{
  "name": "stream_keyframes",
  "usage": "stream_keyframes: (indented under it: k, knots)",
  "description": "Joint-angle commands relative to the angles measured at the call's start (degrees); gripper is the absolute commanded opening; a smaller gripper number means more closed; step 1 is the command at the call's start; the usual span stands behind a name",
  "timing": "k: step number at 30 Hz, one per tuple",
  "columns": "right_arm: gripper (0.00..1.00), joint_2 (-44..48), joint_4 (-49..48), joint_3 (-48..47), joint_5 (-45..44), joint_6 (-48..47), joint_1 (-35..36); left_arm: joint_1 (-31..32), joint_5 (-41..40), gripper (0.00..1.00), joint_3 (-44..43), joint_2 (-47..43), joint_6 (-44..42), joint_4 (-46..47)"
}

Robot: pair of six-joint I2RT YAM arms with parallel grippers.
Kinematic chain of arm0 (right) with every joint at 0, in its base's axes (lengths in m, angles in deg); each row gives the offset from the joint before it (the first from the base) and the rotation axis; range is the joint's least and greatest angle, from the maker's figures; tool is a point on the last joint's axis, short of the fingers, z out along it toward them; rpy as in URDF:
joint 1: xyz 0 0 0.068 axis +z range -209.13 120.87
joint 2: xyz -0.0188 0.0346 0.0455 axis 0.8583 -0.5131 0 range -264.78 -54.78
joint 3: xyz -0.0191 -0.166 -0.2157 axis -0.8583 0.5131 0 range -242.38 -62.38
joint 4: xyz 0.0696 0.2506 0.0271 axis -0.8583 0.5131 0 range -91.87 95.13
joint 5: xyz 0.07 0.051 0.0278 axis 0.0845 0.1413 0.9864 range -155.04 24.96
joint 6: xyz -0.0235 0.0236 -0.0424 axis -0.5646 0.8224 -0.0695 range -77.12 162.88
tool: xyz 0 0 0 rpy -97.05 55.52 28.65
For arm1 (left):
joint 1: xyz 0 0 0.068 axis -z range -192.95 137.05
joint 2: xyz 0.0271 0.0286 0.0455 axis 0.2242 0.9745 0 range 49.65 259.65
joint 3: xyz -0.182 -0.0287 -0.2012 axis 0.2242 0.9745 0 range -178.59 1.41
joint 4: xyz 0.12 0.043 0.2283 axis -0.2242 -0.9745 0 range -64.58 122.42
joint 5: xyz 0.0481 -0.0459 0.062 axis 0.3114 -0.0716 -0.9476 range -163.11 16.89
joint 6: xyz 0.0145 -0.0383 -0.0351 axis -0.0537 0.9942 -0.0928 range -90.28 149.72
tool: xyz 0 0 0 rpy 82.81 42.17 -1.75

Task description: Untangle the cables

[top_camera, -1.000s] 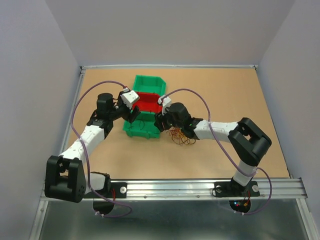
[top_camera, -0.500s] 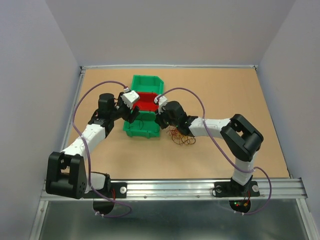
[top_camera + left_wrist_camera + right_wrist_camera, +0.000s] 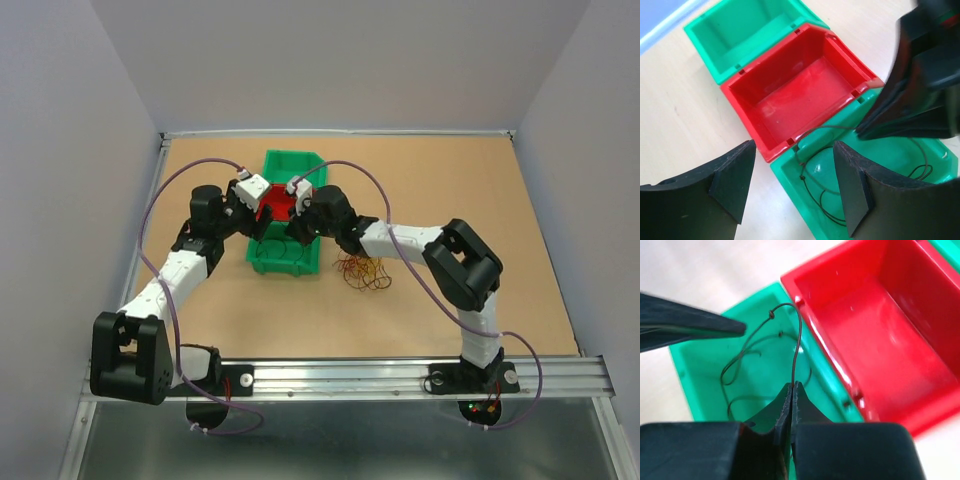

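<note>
Right gripper (image 3: 791, 390) pinched on a thin dark wire (image 3: 796, 340)
It curls into the glossy green bin (image 3: 692, 390); left gripper (image 3: 794, 187) gapes above; looped cables (image 3: 365, 272) lie tangled on the table (image 3: 480, 200) beside

A light brown tabletop (image 3: 480, 200) fills the middle of the overhead view. Plain pale grey walls box it in: a back wall (image 3: 340, 60), a left wall (image 3: 60, 160) and a right wall (image 3: 600, 150). A silver metal rail (image 3: 350, 377) runs along its near edge, above a dull grey metal panel (image 3: 350, 445). The light is soft and even.
</note>
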Motion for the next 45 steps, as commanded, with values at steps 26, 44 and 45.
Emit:
stream_keyframes:
  k: [26, 44, 45]
  knots:
    - [0.03, -2.0, 1.6, 0.9, 10.8, -8.1, 5.4, -4.0, -4.5, 0.74, -2.7, 0.7, 5.3, 3.7]
    - [0.57, 2.9, -0.2, 0.7, -1.6, -13.7, 5.3, -9.7, -0.8, 0.8, 0.5, -7.4, 10.5, 4.8]
    - [0.58, 3.0, 0.1, 0.5, -2.6, -13.9, 5.3, -9.7, 1.1, 0.8, 0.6, -7.8, 10.5, 4.3]
